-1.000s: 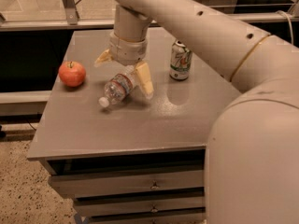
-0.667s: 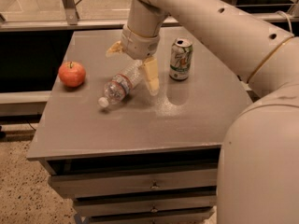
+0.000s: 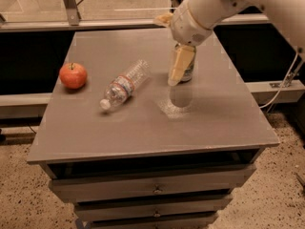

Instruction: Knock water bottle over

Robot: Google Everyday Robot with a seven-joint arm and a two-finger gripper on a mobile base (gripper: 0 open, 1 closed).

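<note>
One small clear ribbed plastic water bottle [image 3: 125, 85] with a white cap and a red-and-white label band lies flat on its side on the grey tabletop [image 3: 143, 132]. It rests between the green-and-white soda can [image 3: 189, 68] and the round red apple [image 3: 73, 75], with its cap pointing away from the can. By that, the knock-over looks done. The cream-fingered gripper [image 3: 165, 50] has pulled off the bottle, which it crowded a second ago. It now hangs raised right in front of the can, jaws spread and holding nothing, one finger hiding part of the can. The bottle has barely shifted since then, and the can stays upright. What remains, I judge, is only a clean retreat without clipping the can.
</note>
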